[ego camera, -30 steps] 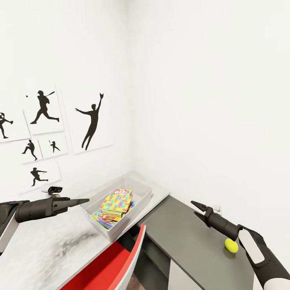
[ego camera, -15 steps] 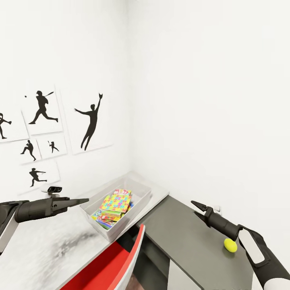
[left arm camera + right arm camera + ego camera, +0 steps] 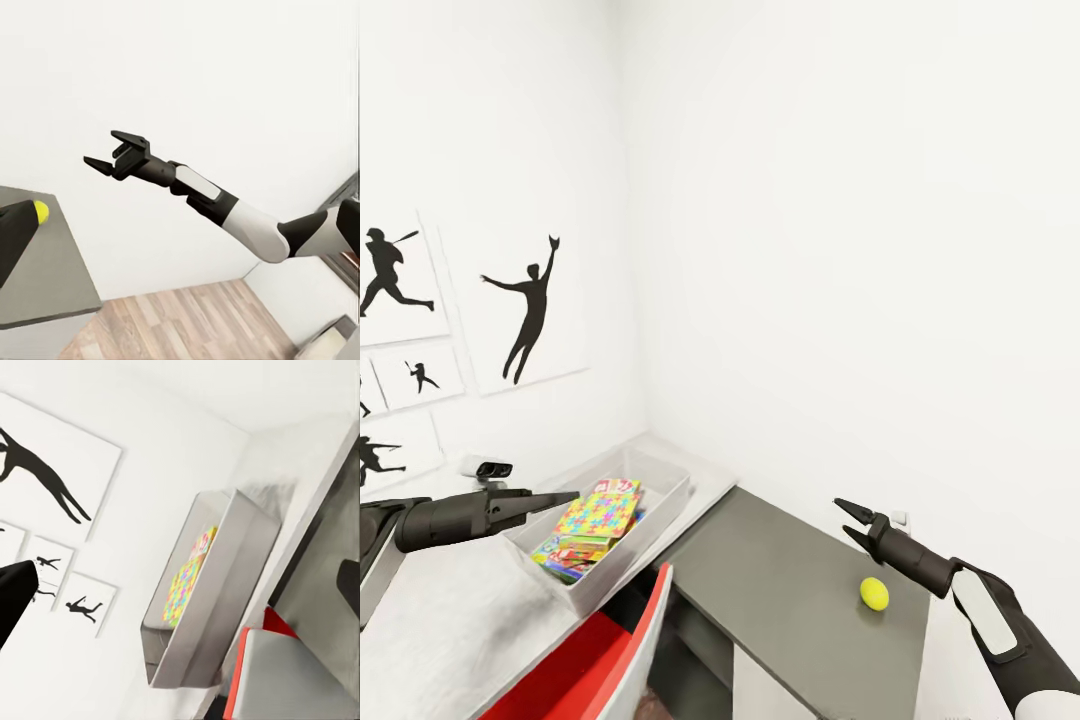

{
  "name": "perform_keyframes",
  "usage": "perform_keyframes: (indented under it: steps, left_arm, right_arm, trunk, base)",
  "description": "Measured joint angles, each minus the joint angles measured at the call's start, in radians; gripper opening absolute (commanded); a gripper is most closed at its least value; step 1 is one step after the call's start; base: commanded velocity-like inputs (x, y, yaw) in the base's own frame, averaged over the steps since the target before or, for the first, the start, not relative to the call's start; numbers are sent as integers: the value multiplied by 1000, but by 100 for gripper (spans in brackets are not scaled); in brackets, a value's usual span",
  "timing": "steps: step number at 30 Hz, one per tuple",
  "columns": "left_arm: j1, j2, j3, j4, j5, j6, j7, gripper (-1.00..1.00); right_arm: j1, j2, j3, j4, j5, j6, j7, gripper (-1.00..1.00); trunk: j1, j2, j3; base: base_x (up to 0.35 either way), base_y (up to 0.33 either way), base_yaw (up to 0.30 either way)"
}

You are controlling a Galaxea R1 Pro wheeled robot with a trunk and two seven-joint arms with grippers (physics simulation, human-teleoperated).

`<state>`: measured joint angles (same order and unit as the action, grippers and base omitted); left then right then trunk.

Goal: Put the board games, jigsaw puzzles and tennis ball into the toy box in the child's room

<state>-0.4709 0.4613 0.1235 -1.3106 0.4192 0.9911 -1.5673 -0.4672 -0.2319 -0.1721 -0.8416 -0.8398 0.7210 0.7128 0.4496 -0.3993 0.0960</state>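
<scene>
Closest to me, a red-and-white swivel chair (image 3: 605, 665) sits tucked against the front edge of the table (image 3: 450, 620). On the pale grey top I have my left gripper (image 3: 565, 497) held level just short of the toy box (image 3: 650, 520), its fingers spread wide open with nothing between them. Over the lower dark grey section (image 3: 790, 600) of the table my right gripper (image 3: 845, 521) hangs with its jaws parted and empty; the left wrist view confirms the open fork (image 3: 112, 154).

The tennis ball (image 3: 874, 593) rests on that dark section, just beside the right gripper and below it, well apart from the toy box. In the toy box I can see a jigsaw puzzle (image 3: 598, 514) lying on top, with the printed edges of board games (image 3: 565, 553) poking out under it towards the near end. From the right wrist view the open top of the bin lets the mosaic colours show through.

A small white and black camera is mounted on my left wrist. The white walls meet in a corner behind, the left one carrying black baseball-player silhouette pictures (image 3: 525, 305).
</scene>
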Motion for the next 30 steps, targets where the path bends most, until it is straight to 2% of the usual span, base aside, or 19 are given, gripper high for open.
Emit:
perform_keyframes:
  steps: [8, 30]
  left_arm:
    - [0, 0, 2, 0, 0, 0, 0, 100]
    - [0, 0, 2, 0, 0, 1, 0, 100]
  right_arm:
    - [0, 0, 0, 0, 0, 0, -1, 100]
    - [0, 0, -1, 14, 0, -3, -2, 100]
  trunk:
    - [0, 0, 8]
    - [0, 0, 31]
  base:
    - [0, -190, -226]
    - [0, -8, -226]
